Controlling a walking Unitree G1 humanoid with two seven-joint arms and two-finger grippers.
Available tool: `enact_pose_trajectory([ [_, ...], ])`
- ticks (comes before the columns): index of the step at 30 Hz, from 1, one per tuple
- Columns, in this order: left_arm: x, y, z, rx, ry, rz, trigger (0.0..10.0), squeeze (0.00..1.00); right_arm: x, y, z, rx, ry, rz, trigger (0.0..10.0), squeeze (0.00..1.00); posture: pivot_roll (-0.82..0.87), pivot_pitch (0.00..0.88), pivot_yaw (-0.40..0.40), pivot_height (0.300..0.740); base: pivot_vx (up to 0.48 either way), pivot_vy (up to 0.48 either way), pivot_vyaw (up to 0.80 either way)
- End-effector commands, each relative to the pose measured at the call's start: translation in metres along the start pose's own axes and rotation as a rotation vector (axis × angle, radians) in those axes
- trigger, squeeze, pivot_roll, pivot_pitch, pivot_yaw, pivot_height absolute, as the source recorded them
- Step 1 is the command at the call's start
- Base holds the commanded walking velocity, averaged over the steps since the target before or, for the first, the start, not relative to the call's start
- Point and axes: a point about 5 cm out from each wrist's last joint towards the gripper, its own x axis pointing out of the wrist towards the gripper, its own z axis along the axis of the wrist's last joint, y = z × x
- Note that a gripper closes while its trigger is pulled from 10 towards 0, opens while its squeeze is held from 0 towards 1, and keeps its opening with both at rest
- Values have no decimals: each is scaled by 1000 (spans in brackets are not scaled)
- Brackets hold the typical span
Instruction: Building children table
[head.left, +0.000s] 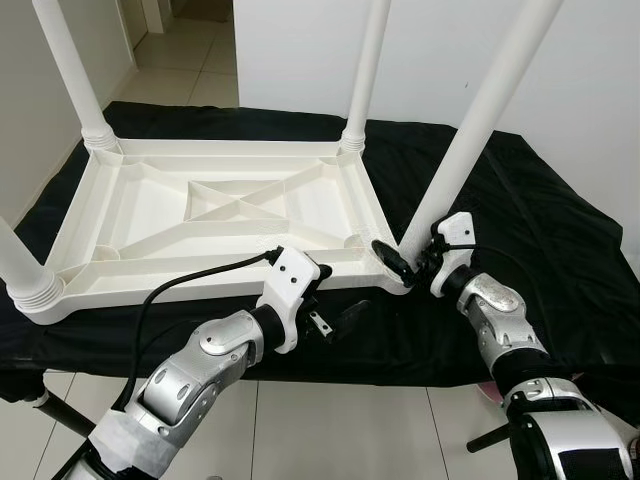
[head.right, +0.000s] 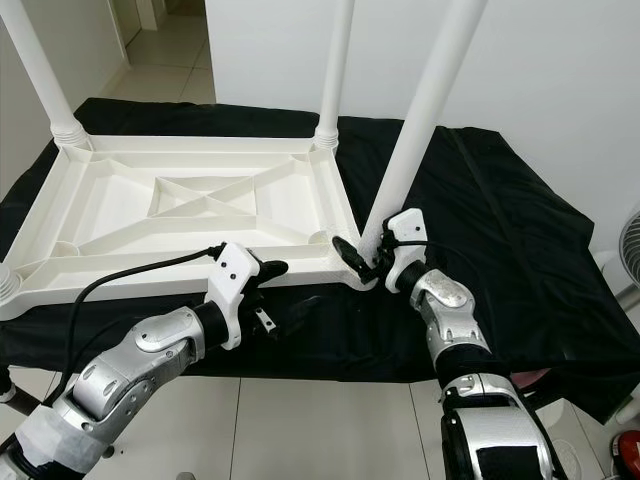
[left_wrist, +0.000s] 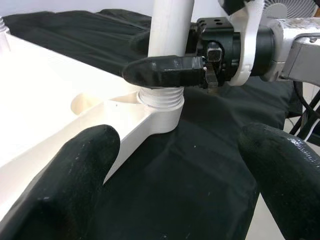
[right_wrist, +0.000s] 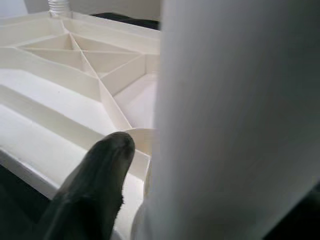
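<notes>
The white plastic table top (head.left: 130, 215) lies upside down on a black cloth. Legs stand in its far left corner (head.left: 75, 70), far right corner (head.left: 365, 70) and near left corner (head.left: 20, 265). The fourth leg (head.left: 480, 110) rises from the near right corner socket (left_wrist: 161, 102). My right gripper (head.left: 405, 258) is open around this leg just above its threaded base; one of its fingers (left_wrist: 165, 70) crosses the leg's front. In the right wrist view the leg (right_wrist: 235, 120) sits against a finger (right_wrist: 95, 185). My left gripper (head.left: 335, 297) hovers open at the table's near edge, left of that corner, holding nothing.
The black cloth (head.left: 540, 220) covers the work surface and hangs over its front edge. Tiled floor (head.left: 330, 430) lies below me. A white wall (head.left: 300, 50) stands behind, and a fan (head.right: 625, 250) is at the far right. A black cable (head.left: 190, 275) runs along my left arm.
</notes>
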Motion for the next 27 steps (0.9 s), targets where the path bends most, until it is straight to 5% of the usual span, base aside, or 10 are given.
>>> enact_pose_trajectory([
  [1, 3, -10, 0, 15, 16, -155, 10000, 0, 1, 6, -8, 4, 55, 63, 3608, 0, -18, 0, -52, 740, 0, 0, 0],
  [5, 4, -10, 1, 19, 15, -157, 10000, 0, 1, 8, -12, 14, 73, 91, 3059, 0, -16, 0, -52, 740, 0, 0, 0],
  [6, 4, -10, 1, 22, 15, -158, 10000, 0, 0, 9, -14, 17, 81, 97, 2000, 0, -16, 0, -52, 740, 0, 0, 0],
  [9, 4, -9, 2, 24, 15, -158, 10000, 0, 0, 9, -16, 20, 86, 101, 2000, 0, -16, 0, -52, 740, 0, 0, 0],
  [10, 5, -8, 3, 31, 14, -155, 10000, 0, 0, 11, -18, 31, 92, 107, 0, 0, -16, 0, -51, 740, 0, 0, 0],
  [15, 5, -6, 4, 35, 11, -153, 10000, 0, 0, 12, -20, 38, 90, 104, 353, 0, -16, 0, -53, 740, 0, 0, 0],
  [16, 5, -6, 4, 35, 11, -152, 10000, 0, 1, 12, -20, 52, 88, 83, 10000, 0, -17, 0, -55, 740, 0, 0, 0],
  [24, 5, -6, 3, 34, 10, -153, 10000, 0, 5, 14, -20, 92, 71, 23, 10000, 0, -21, 0, -61, 740, 0, 0, 0],
  [25, 6, -9, 3, 32, 7, -164, 10000, 0, 11, 19, -15, 129, 33, -90, 10000, 0, -34, 0, -58, 740, 0, 0, 0],
  [27, 6, -9, 3, 32, 7, -164, 10000, 0, 11, 19, -15, 129, 33, -90, 10000, 0, -34, 0, -58, 740, 0, 0, 0],
])
